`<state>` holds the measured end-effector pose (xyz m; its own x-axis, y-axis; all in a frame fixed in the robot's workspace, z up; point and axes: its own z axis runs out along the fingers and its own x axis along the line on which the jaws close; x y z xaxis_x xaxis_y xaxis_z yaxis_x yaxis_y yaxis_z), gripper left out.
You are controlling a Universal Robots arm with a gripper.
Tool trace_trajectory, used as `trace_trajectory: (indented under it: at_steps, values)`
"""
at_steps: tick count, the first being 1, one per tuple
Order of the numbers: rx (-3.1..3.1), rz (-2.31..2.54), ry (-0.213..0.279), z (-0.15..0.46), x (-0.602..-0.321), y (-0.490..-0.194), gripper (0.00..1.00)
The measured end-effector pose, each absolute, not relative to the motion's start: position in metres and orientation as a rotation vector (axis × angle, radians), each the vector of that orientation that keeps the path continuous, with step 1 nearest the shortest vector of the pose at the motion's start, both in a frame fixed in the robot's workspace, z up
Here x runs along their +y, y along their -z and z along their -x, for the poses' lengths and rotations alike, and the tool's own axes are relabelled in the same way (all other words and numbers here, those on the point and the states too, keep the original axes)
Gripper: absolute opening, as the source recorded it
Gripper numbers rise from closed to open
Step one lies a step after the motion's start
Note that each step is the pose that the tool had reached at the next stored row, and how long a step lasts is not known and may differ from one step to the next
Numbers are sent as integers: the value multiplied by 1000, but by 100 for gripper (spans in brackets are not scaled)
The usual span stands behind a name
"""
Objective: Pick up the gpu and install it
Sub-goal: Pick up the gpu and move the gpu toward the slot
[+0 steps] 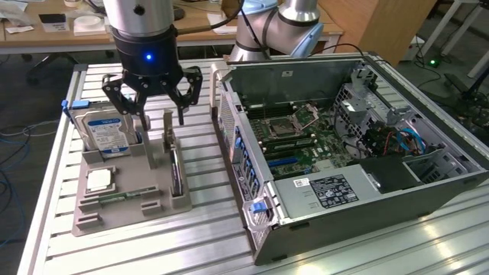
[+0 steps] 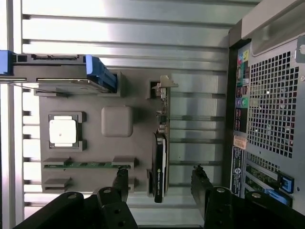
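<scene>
While its end effector [image 1: 162,123] hangs wide open and empty, a robot arm hovers over a grey holder [image 1: 130,192] on a slatted metal desk [image 1: 191,246]. In the exterior view, the graphics card [image 1: 176,172] stands on edge in a slot of that holder, a thin dark slab near the side facing the computer case [image 1: 321,235]. A hard drive [image 1: 105,134] with a blue label stands upright at the holder's far end, with a processor chip [image 1: 99,180] lying flat and a green memory stick [image 1: 114,197] standing on edge nearer the camera. The upright slot appears meant to offer the card's flat faces to the fingers. The case lies on its side, panel off, so its board faces up, seemingly ready to take parts from above. Behind are wooden furniture [image 1: 374,23] and loose cables [image 1: 15,137] on the floor.

From the wrist view, the end effector [image 2: 159,183] looks straight down. Its two dark fingers [image 2: 120,179] are spread to either side of the graphics card [image 2: 161,157] and apart from it. The card's metal bracket [image 2: 165,88] points away, and the case's perforated back panel [image 2: 271,95] sits just beside the holder.
</scene>
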<state>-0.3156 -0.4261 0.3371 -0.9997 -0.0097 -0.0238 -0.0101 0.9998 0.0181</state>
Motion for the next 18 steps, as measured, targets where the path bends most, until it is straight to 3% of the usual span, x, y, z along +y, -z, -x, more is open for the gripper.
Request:
trace_trajectory:
  at_steps: [18]
  values:
    - [3117, -15, -13, 315, -426, -306, 65]
